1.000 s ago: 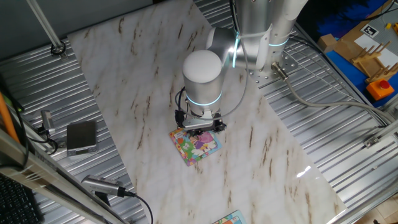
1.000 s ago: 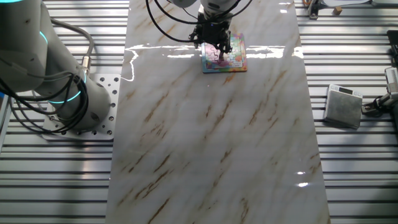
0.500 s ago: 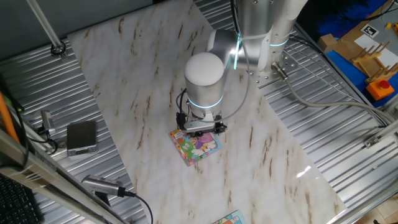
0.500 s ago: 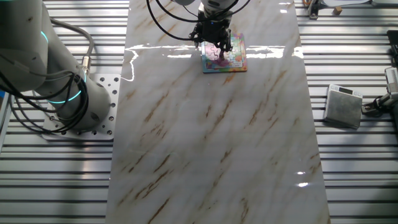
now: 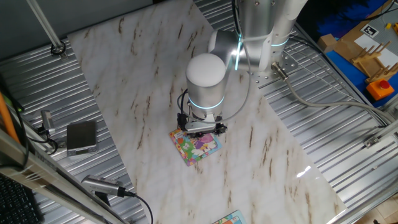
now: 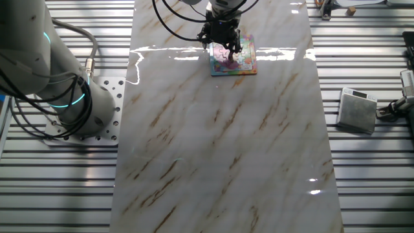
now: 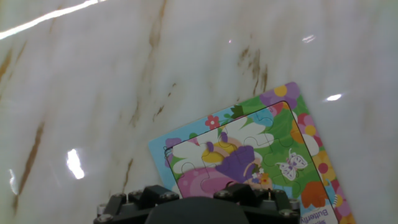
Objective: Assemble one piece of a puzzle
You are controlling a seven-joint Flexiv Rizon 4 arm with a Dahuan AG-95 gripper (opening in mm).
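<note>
The puzzle (image 5: 199, 148) is a small square cartoon board lying flat on the marble table, with pink figures in the middle and green, yellow and blue edges. It also shows in the other fixed view (image 6: 238, 59) and in the hand view (image 7: 261, 152). My gripper (image 5: 201, 128) hangs straight down over the board's far edge, its tips at or just above the picture (image 6: 224, 45). In the hand view only its black body (image 7: 193, 204) shows at the bottom edge, and the fingertips are hidden. The small pink-purple piece cannot be made out on its own.
A grey box (image 5: 81, 137) sits on the ribbed metal left of the marble top (image 5: 143, 81). It also shows in the other fixed view (image 6: 358, 110). A sliver of another board (image 5: 229, 218) lies at the front edge. Blue bins and wooden parts (image 5: 367, 50) stand at the right.
The arm's wrist has shifted slightly to the right and down over the board. The puzzle has not moved.
</note>
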